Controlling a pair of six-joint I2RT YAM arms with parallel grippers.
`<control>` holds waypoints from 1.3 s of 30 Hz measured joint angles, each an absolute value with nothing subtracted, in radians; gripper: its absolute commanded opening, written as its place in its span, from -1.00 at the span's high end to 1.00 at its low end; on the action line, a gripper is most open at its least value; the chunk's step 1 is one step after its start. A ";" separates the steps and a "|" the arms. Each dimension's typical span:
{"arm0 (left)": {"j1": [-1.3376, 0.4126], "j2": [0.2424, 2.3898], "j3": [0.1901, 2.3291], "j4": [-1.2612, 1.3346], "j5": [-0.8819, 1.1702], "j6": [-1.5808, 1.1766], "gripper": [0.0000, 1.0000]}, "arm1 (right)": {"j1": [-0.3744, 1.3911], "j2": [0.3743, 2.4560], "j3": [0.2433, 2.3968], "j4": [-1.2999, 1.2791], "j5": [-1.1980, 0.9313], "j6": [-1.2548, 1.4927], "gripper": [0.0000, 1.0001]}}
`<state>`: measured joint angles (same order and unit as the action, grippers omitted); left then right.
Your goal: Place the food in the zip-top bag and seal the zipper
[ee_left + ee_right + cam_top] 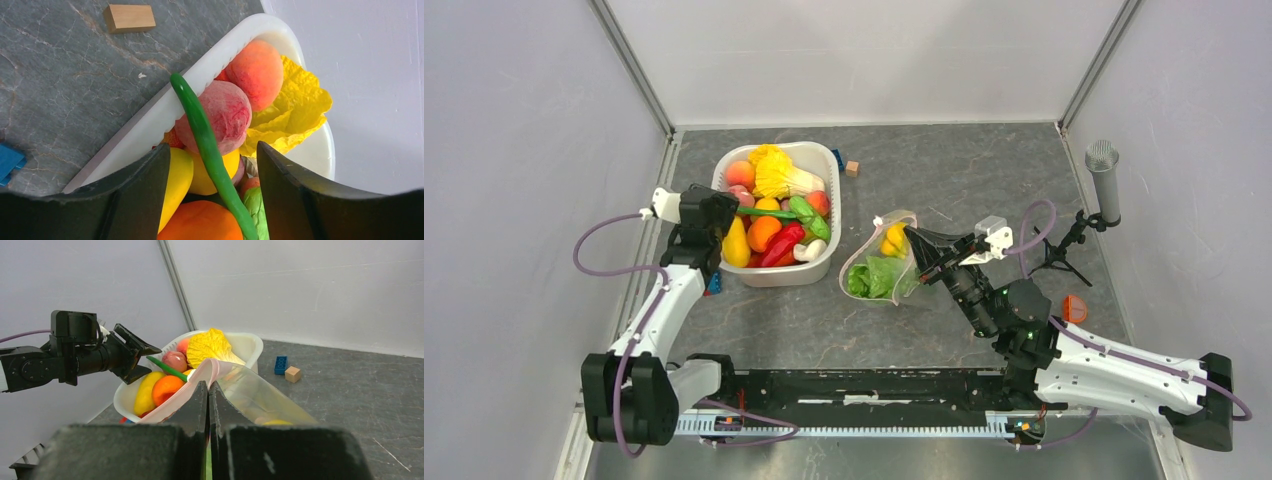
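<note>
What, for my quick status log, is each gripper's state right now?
Left gripper: open, straddling a long thin green plastic pod, not gripping it.
Right gripper: shut on the clear crinkly zip-top bag at its pink edge.

Noted tub point(796, 279) left of centre, food point(764, 232) heaped in it. Noted zip-top bag point(905, 281) just right of tub, more food inside. Noted wooden block point(852, 168) behind tub's right corner.

No text, label, brand or number can be read anywhere.
</note>
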<state>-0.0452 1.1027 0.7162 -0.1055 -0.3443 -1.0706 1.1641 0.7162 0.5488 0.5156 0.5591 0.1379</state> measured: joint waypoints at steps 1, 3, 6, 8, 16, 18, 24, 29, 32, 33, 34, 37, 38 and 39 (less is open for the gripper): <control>-0.045 1.110 0.716 -0.102 -0.348 -1.074 -0.34 | 1.164 0.716 0.548 0.516 0.559 0.138 1.00; -0.045 1.119 0.716 -0.100 -0.354 -1.084 -0.32 | 1.164 0.716 0.546 0.517 0.559 0.140 1.00; -0.045 1.131 0.716 -0.093 -0.374 -1.097 -0.32 | 1.164 0.715 0.543 0.519 0.559 0.142 1.00; -0.046 1.137 0.716 -0.084 -0.393 -1.102 -0.32 | 1.164 0.714 0.542 0.521 0.559 0.145 1.00; -0.039 1.170 0.712 -0.050 -0.445 -1.118 0.13 | 1.164 0.714 0.542 0.522 0.559 0.152 1.00; -0.038 1.182 0.712 -0.049 -0.446 -1.118 0.30 | 1.164 0.714 0.542 0.522 0.559 0.153 1.00; -0.032 1.179 0.712 -0.047 -0.454 -1.118 0.66 | 1.164 0.704 0.532 0.523 0.559 0.155 1.00; -0.032 1.135 0.712 -0.050 -0.466 -1.113 0.94 | 1.164 0.698 0.525 0.525 0.560 0.158 1.00; -0.032 1.092 0.712 -0.051 -0.468 -1.102 0.95 | 1.164 0.696 0.525 0.525 0.560 0.160 1.00; -0.032 1.076 0.712 -0.051 -0.468 -1.095 0.95 | 1.164 0.694 0.525 0.526 0.560 0.160 1.00; -0.032 1.056 0.712 -0.052 -0.468 -1.086 0.96 | 1.164 0.693 0.524 0.528 0.560 0.160 1.00; -0.032 1.001 0.714 -0.055 -0.464 -1.054 0.96 | 1.164 0.693 0.523 0.530 0.561 0.160 1.00; -0.032 0.981 0.715 -0.057 -0.461 -1.043 0.96 | 1.164 0.695 0.523 0.530 0.562 0.160 1.00; -0.032 0.960 0.719 -0.060 -0.459 -1.032 0.96 | 1.164 0.698 0.523 0.530 0.567 0.160 1.00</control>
